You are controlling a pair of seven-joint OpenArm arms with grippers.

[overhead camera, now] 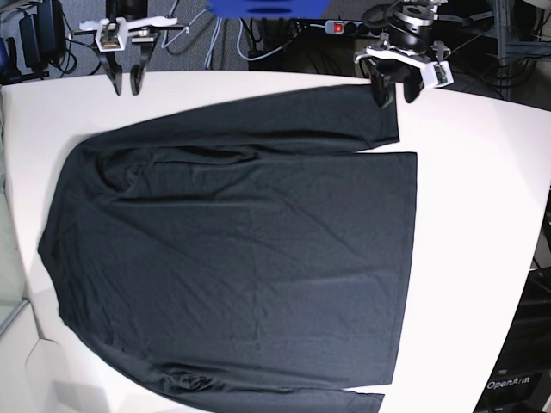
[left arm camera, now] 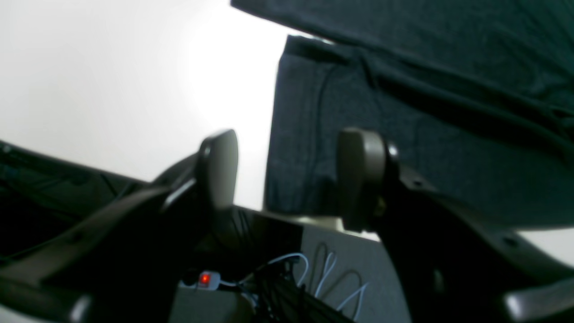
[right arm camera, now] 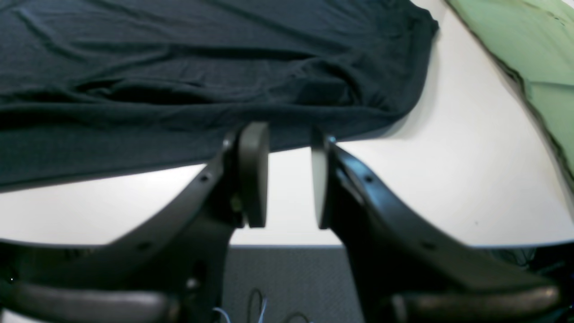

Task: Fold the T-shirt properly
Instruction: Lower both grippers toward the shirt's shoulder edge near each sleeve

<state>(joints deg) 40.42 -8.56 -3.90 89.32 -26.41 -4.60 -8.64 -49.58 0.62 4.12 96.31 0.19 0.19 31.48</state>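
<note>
The T-shirt (overhead camera: 241, 249) is black and long-sleeved, spread flat across the white table (overhead camera: 482, 215), collar end to the left and hem to the right. One sleeve lies folded along its far edge, cuff (overhead camera: 386, 125) at the right. My left gripper (overhead camera: 393, 90) hovers open just beyond that cuff. In the left wrist view the gripper (left arm camera: 291, 175) frames the sleeve end (left arm camera: 314, 134), nothing held. My right gripper (overhead camera: 125, 83) stands open at the far left table edge. Its wrist view shows the gripper (right arm camera: 287, 179) just short of the T-shirt's shoulder edge (right arm camera: 179, 67), nothing between the pads.
Behind the table's far edge lie a power strip with a red light (overhead camera: 337, 27), cables and a blue object (overhead camera: 258, 7). A pale green surface (right arm camera: 529, 45) borders the table beside the right arm. Bare white table (right arm camera: 448, 179) surrounds the shirt.
</note>
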